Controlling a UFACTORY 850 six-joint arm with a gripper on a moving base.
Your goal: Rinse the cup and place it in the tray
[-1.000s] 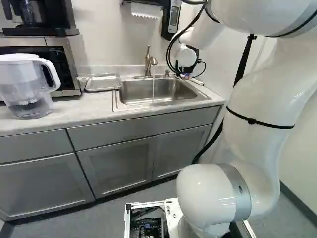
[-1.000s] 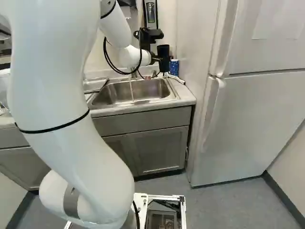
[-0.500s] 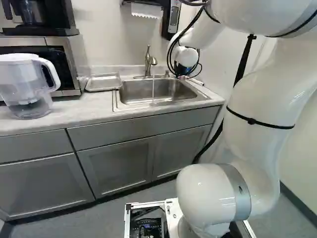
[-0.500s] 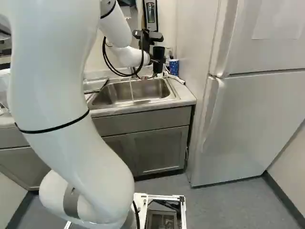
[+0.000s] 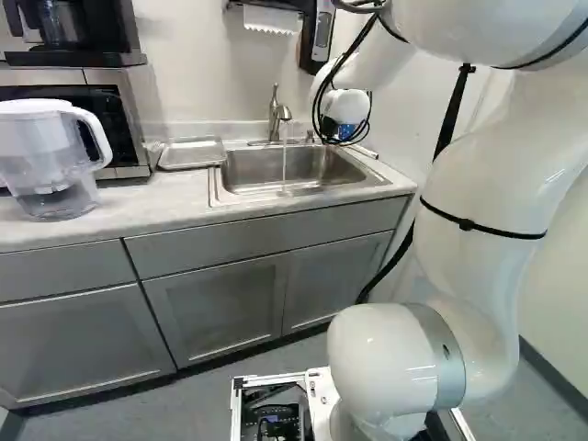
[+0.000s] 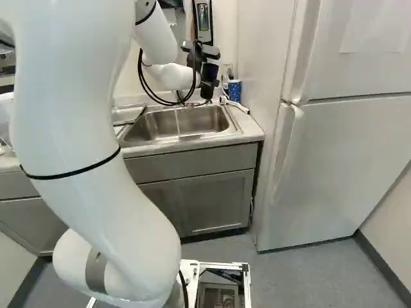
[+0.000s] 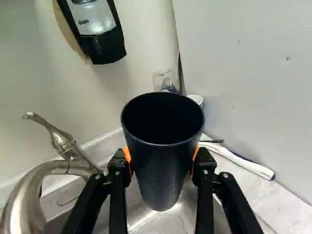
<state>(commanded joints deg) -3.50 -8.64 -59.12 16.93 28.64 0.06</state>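
In the right base view my gripper is over the sink's back right corner, holding the dark cup. The wrist view shows the gripper shut on the dark cup, an orange pad against each side; its open rim faces the wrist camera. A thin stream of water falls from the faucet into the sink; in the wrist view the faucet stands beside the gripper. The metal tray lies left of the sink in the left base view.
A blue patterned cup stands at the counter's back right corner, near a white-handled brush. The soap dispenser hangs on the wall ahead. The water pitcher stands at the left, the fridge at the right.
The base has stayed put. My gripper and the held cup have shifted a little left in the right base view, and the cup has tilted, uncovering more of the blue patterned cup.
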